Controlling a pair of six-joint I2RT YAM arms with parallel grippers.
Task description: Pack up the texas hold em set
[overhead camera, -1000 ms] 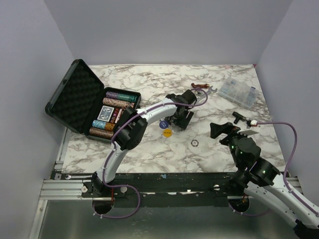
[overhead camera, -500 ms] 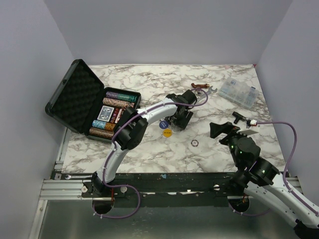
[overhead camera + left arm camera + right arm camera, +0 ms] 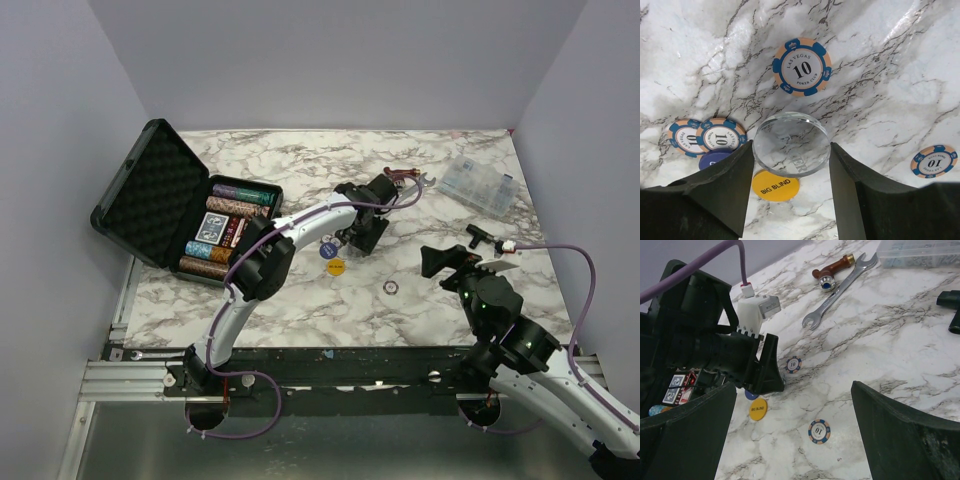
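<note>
Pinching the clear round disc [image 3: 791,144] by its opposite edges, the left jaws stand part-way closed, one finger against each side of it; how firmly they bite I cannot tell. Just under the disc's near rim lies the yellow BIG BLIND disc [image 3: 775,185], partly covered by it. A dark blue disc [image 3: 715,159] sits beside that, half hidden behind a finger. Loose poker chips marked 10 lie around on the marble surface [image 3: 890,75]. In the wrist view one chip [image 3: 802,67] lies just beyond the clear disc, two overlapping ones [image 3: 720,136] lie to its left, and one [image 3: 934,161] lies well apart to the right. The black briefcase [image 3: 150,195] stands open at the left of the surface, lid propped up, with rows of chips [image 3: 240,195] and card decks [image 3: 215,228] already in its tray. The right jaws are spread wide and empty, hanging above the surface near another loose chip [image 3: 819,431].

The step in hand, as I judge it, is gathering the loose discs, beginning with the clear one. The next move calls for a clean lift that does not drag the yellow disc along. After that comes a carry leftward to the briefcase and a release into a free slot of the tray.
</note>
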